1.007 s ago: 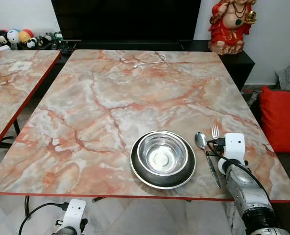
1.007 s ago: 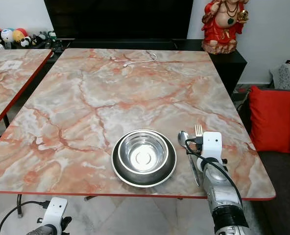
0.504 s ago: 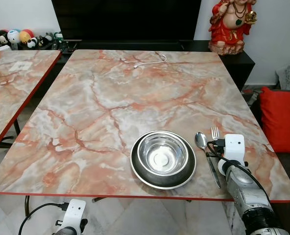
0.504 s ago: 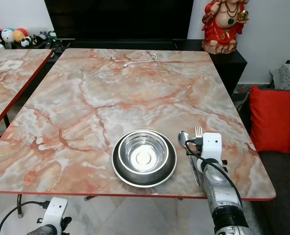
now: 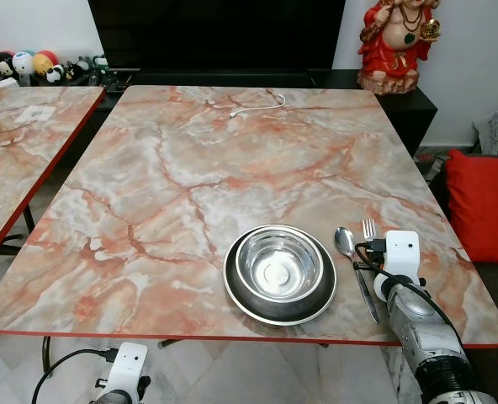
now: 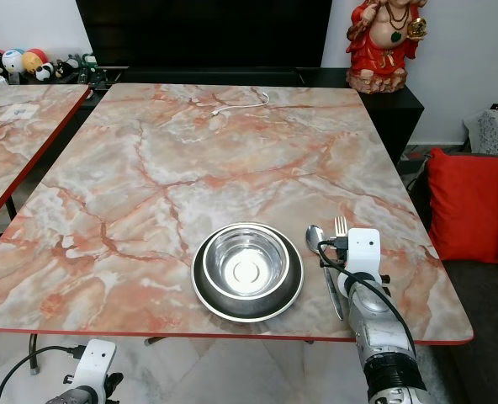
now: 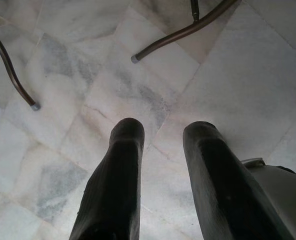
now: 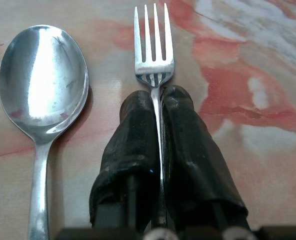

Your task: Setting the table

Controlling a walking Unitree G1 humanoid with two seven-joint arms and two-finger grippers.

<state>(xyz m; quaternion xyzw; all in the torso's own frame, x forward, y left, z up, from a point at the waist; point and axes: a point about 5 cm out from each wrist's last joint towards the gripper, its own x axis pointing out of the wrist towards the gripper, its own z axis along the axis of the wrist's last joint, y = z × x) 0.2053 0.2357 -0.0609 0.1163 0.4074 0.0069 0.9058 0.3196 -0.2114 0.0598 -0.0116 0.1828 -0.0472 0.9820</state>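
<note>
From the head camera, the marble table [image 5: 190, 177] carries one place setting near its front edge: one steel bowl [image 5: 278, 265] sitting inside one dark plate [image 5: 280, 307], one spoon [image 5: 350, 257] just to their right, and one fork [image 5: 369, 227] just beyond the spoon, tines pointing away from the robot. The right gripper [image 8: 159, 107] lies low over the fork's handle, while the left arm hangs idle below the table edge. One white cable [image 5: 257, 105] lies at the far end of the table, and one red figurine [image 5: 398, 42] stands behind it. In the left wrist view, the left gripper [image 7: 160, 132] points at the tiled floor [image 7: 78, 90], its two fingers apart and holding nothing. In the right wrist view, the two black fingers are pinched together on the fork's neck, the tines lying parallel to the spoon bowl on the tabletop. The step in hand looks like laying the fork beside the spoon; the next move would call for letting go and lifting straight off without dragging it crooked.
</note>
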